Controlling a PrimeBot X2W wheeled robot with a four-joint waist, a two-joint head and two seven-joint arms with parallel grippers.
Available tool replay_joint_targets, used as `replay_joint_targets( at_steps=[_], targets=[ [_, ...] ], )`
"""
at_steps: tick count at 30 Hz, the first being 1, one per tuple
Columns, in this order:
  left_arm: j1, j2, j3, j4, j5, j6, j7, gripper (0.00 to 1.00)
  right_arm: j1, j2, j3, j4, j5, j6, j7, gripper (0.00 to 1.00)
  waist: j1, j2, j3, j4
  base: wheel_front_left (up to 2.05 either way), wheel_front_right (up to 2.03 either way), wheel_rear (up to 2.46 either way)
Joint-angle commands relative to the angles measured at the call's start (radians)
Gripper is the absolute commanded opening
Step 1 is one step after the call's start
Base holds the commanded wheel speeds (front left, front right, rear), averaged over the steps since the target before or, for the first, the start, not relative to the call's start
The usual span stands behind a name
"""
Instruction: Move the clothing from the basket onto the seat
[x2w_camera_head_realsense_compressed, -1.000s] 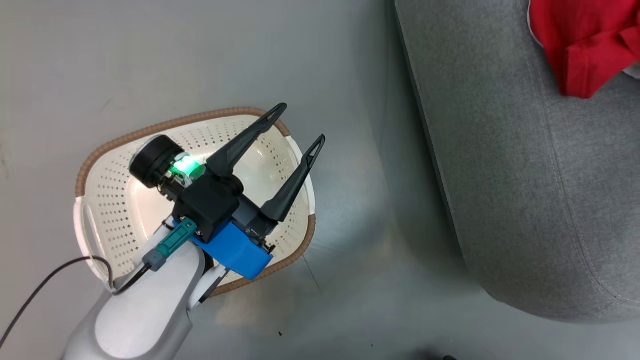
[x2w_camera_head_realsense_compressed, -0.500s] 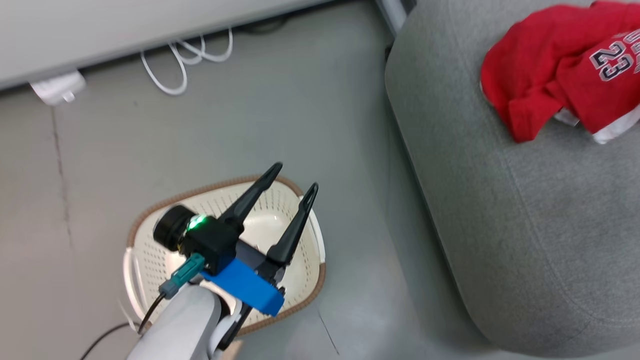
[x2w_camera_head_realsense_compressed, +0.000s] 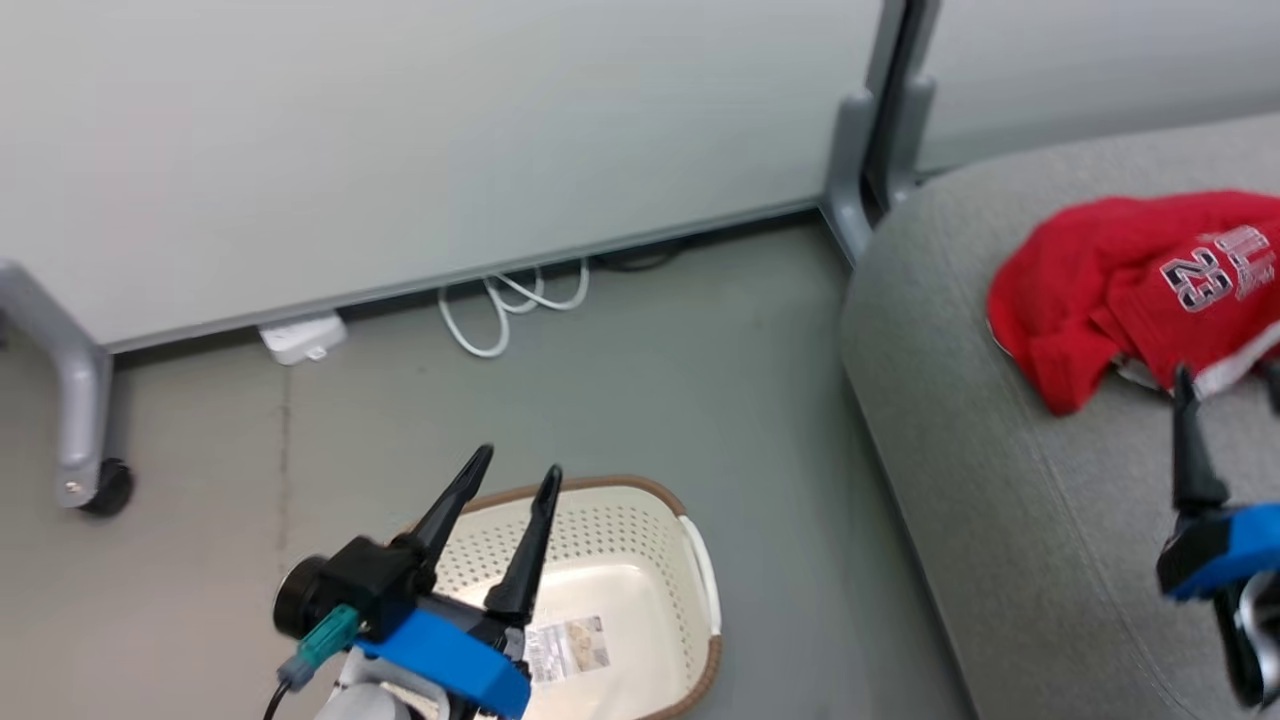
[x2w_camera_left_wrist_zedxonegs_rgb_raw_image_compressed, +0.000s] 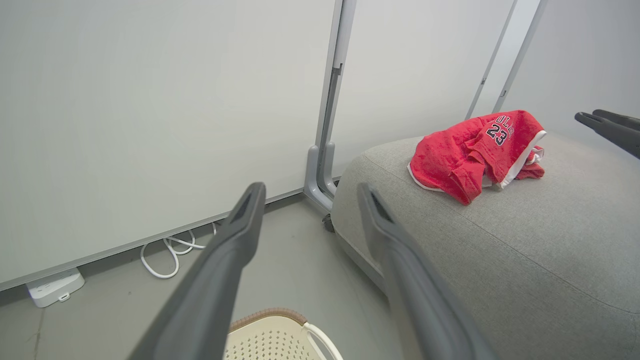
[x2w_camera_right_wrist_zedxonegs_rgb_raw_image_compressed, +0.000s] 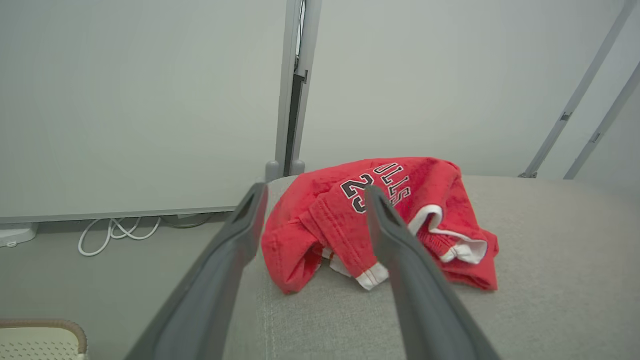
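The clothing (x2w_camera_head_realsense_compressed: 1120, 290) lies as a crumpled red heap with white trim and the number 23 on the grey seat (x2w_camera_head_realsense_compressed: 1000, 500), also clear in the left wrist view (x2w_camera_left_wrist_zedxonegs_rgb_raw_image_compressed: 470, 150) and close ahead in the right wrist view (x2w_camera_right_wrist_zedxonegs_rgb_raw_image_compressed: 325, 225). The cream basket (x2w_camera_head_realsense_compressed: 690, 560) stands on the floor left of the seat; the part of its inside that shows holds just a paper label. My left gripper (x2w_camera_head_realsense_compressed: 520, 462) hangs open above the basket's left side. My right gripper (x2w_camera_head_realsense_compressed: 1230, 370) is open over the seat just short of the clothing, nothing between its fingers (x2w_camera_right_wrist_zedxonegs_rgb_raw_image_compressed: 240, 240).
A pale wall panel runs along the back, with a grey post (x2w_camera_head_realsense_compressed: 880, 150) by the seat's corner. A caster leg (x2w_camera_head_realsense_compressed: 85, 440), a white power strip (x2w_camera_head_realsense_compressed: 300, 338) and looped white cable (x2w_camera_head_realsense_compressed: 510, 310) lie at the panel's foot. Grey floor separates basket and seat.
The head camera has tilted upward, bringing the wall panel, the cables and my right gripper into view. My left gripper remains open over the basket. The clothing lies where it was.
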Motion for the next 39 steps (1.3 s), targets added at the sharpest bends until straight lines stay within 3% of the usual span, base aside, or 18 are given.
replay_joint_targets(
  at_steps=[1, 7, 13, 24, 39],
  targets=[
    [0.027, -0.004, 0.021, 0.004, -0.004, -0.001, -0.003, 1.00, 0.062, 0.019, -0.011, -0.056, -0.023, -0.001, 0.019, 1.00, 0.0003, 0.0000, -0.058, 0.060, 0.00, 0.00, 0.00],
    [0.086, -0.011, 0.088, 0.014, 0.003, -0.002, -0.003, 1.00, 0.230, 0.127, -0.027, -0.294, -0.064, -0.001, 0.099, 1.00, 0.0003, 0.0000, -0.096, 0.123, 0.00, 0.00, 0.00],
    [0.129, -0.019, 0.156, 0.019, 0.017, -0.003, -0.003, 1.00, 0.331, 0.212, 0.021, -0.428, -0.086, -0.001, 0.142, 1.00, 0.0003, 0.0000, -0.114, 0.160, 0.00, 0.00, 0.00],
    [0.179, -0.042, 0.256, 0.011, 0.038, -0.005, -0.003, 1.00, 0.382, 0.247, 0.102, -0.465, -0.086, -0.001, 0.165, 1.00, 0.0003, 0.0000, -0.123, 0.179, 0.00, 0.00, 0.00],
    [0.185, -0.059, 0.290, 0.017, 0.065, -0.006, -0.003, 1.00, 0.380, 0.257, 0.126, -0.456, -0.079, -0.001, 0.173, 1.00, 0.0003, 0.0000, -0.124, 0.187, 0.00, 0.00, 0.00]
  ],
)
